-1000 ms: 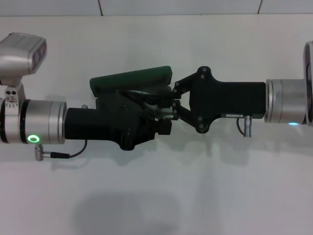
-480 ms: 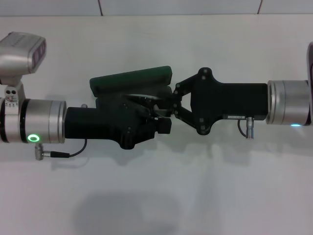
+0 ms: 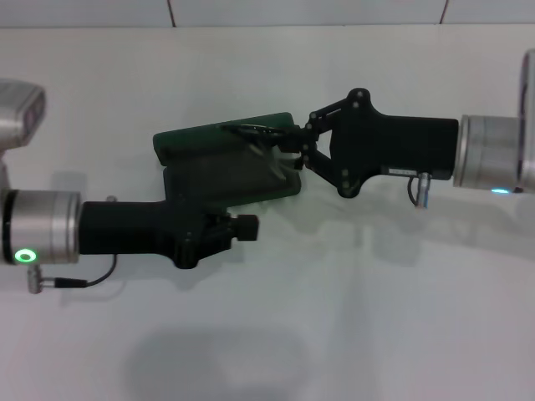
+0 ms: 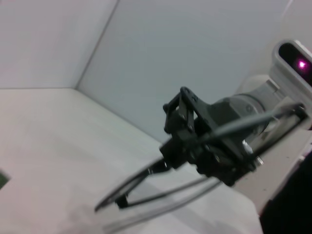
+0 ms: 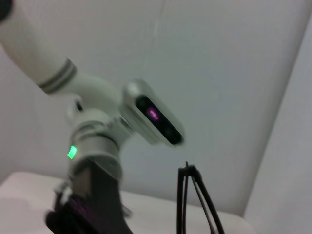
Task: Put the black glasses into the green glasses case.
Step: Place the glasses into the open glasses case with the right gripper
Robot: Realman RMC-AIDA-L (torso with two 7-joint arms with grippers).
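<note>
Right claw point(image 3: 294, 149): I have it clenched on the thin black-framed glasses point(image 3: 261, 136) above the open dark green hard case point(image 3: 226, 163), ready for lowering. Left claw point(image 3: 242, 227): beside the case; whether released or clenched, I cannot tell.

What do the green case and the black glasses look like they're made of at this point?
The green glasses case looks like a rigid shell with a matte dark green covering, with no glare on it; its open tray shows a darker, felt-like lining. The black glasses, held in the right end effector over the case, have a thin, wiry black frame; metal or plastic cannot be told. The left end effector sits just in front of the case.
</note>
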